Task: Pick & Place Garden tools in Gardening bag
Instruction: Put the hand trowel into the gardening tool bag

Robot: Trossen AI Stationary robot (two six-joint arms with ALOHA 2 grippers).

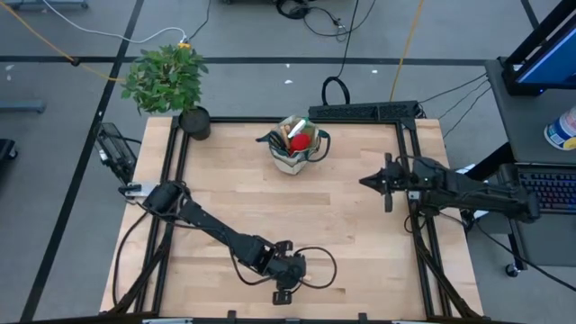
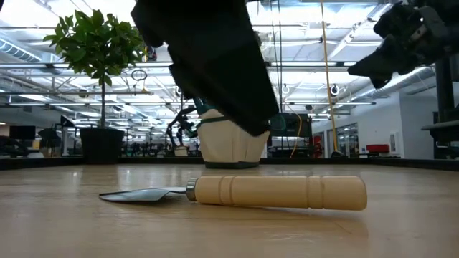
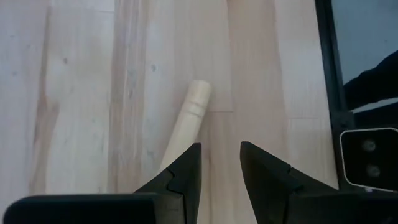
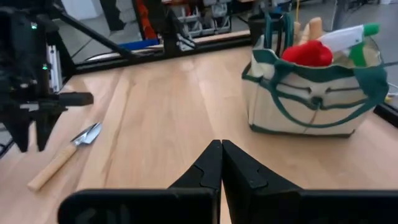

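Note:
A wooden-handled trowel (image 2: 280, 192) lies flat on the table near its front edge, with its metal blade (image 2: 143, 194) resting on the wood. My left gripper (image 3: 221, 146) hovers open just above it, pointing steeply down. The handle's free end (image 3: 198, 96) shows beside one finger, and nothing lies between the fingers. The beige, green-trimmed gardening bag (image 4: 305, 99) stands at the table's far middle. It holds a red glove (image 4: 308, 53), a green-white bottle (image 4: 348, 37) and a wooden handle (image 4: 315, 28). My right gripper (image 1: 364, 181) waits shut, raised at the table's right side.
A leafy potted plant (image 1: 166, 76) in a black pot (image 1: 193, 121) stands at the table's far left corner. A black frame rail (image 3: 329, 93) runs along the table's edges. Bare wood (image 1: 270, 202) lies between the bag and the trowel.

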